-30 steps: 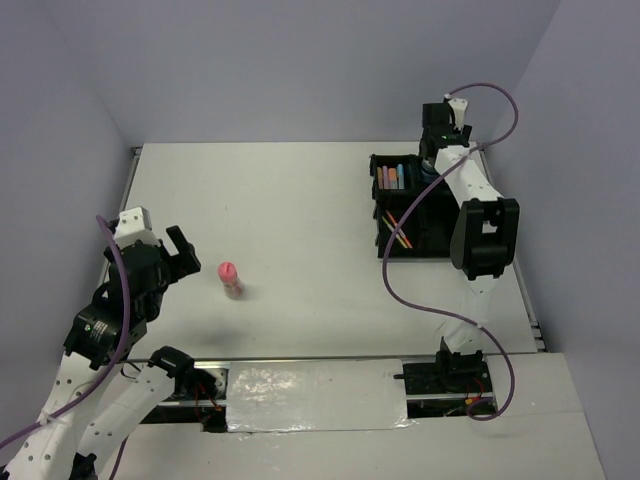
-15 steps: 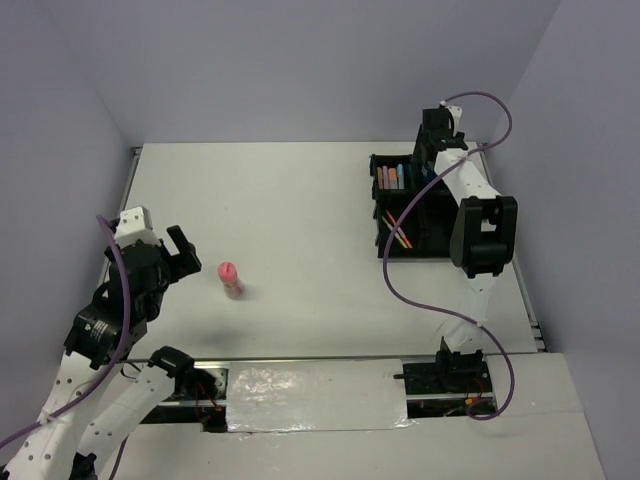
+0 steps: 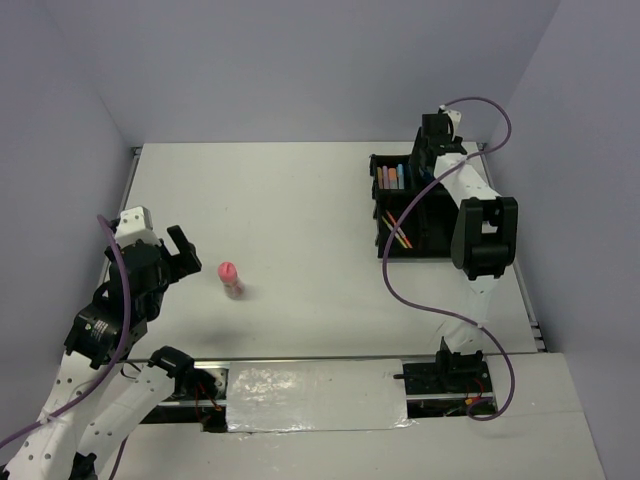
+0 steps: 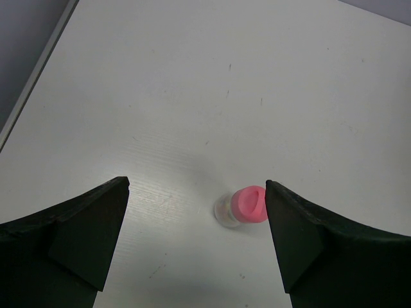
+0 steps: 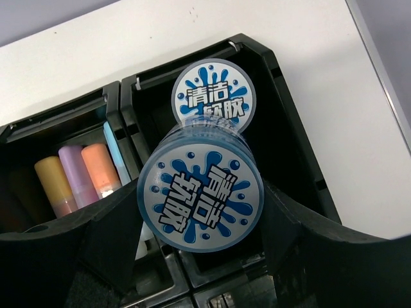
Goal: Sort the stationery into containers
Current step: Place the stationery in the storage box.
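My right gripper (image 5: pixel 200 215) is shut on a round blue-white tub (image 5: pixel 200 192) and holds it over the far right compartment of the black tray (image 5: pixel 302 128). A second tub (image 5: pixel 213 96) lies in that compartment. Yellow, purple and orange highlighters (image 5: pixel 77 170) stand in the compartment to the left. In the top view the tray (image 3: pixel 415 254) holds thin orange and yellow pens (image 3: pixel 398 230). The pink bottle (image 3: pixel 230 278) stands on the table at the left. My left gripper (image 4: pixel 196 186) is open above it, with the bottle (image 4: pixel 247 205) well below the fingers.
The white table (image 3: pixel 300 220) is walled on the left, back and right. The right arm's purple cable (image 3: pixel 400 290) loops over the table beside the tray. A taped strip (image 3: pixel 310 395) runs along the near edge between the arm bases.
My right gripper has moved a little left and down toward the tray with the tub. The left arm and the pink bottle have not moved.
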### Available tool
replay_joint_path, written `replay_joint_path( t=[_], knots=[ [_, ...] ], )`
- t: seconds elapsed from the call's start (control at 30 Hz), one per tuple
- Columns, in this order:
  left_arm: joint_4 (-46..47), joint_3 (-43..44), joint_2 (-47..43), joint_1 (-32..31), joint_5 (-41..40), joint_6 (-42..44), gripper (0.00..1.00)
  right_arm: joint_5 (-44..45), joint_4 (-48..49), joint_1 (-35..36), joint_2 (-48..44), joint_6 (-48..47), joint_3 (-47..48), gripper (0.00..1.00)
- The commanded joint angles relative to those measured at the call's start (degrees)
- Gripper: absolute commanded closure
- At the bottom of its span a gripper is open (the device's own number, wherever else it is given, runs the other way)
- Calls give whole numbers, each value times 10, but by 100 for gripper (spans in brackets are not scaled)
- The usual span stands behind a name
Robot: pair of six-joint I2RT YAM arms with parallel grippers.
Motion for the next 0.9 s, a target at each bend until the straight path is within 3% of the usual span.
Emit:
replay_joint_path(
  t=[0.0,0.4,0.87],
  knots=[
    [21,-4,1,4,2,11,1,-4,-11,-1,-28,14,-15,100],
    [22,-4,1,4,6,12,1,-20,24,-4,-88,11,-56,100],
    [22,-4,5,4,7,12,1,-52,-35,-18,-69,22,-14,93]
  ],
)
